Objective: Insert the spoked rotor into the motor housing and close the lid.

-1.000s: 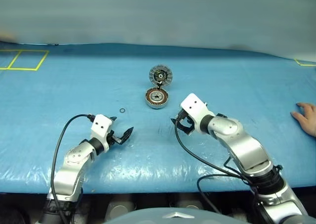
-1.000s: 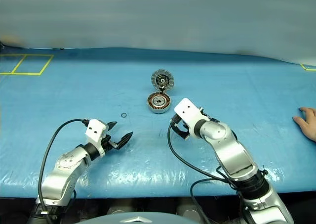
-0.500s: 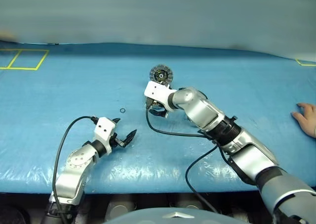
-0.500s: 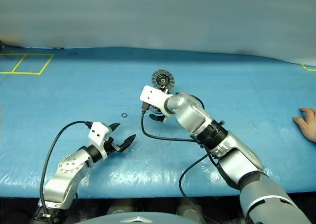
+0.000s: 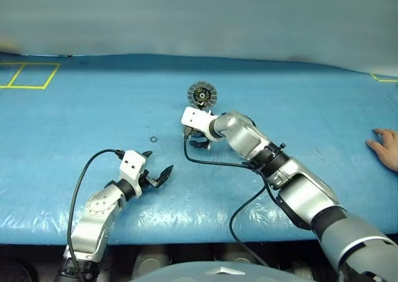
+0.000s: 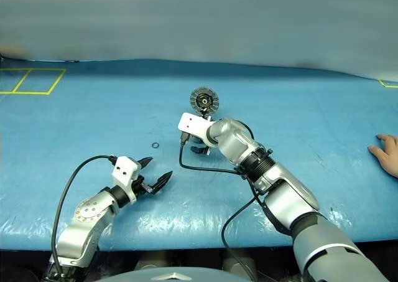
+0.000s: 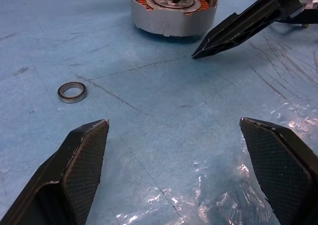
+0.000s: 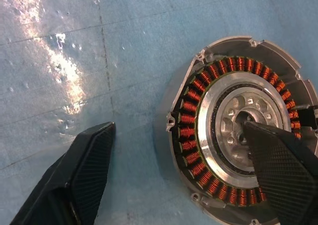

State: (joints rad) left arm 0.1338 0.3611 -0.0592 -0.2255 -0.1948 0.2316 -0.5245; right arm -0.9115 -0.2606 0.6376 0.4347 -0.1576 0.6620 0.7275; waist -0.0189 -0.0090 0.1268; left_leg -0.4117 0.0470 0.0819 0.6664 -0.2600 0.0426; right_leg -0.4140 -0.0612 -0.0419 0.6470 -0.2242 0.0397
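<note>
The right gripper (image 8: 179,185), fingers spread, is straddling the round silver motor housing with copper-orange windings (image 8: 238,130) at frame centre — one finger over its hub, one outside its wall. Closing squarely should prevent tilting. The left gripper (image 7: 184,160) is idling open, lower left.

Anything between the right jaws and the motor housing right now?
Nothing visible. The right gripper hangs directly over the motor housing, jaws open astride its rim; the small ring lies off to one side.
</note>
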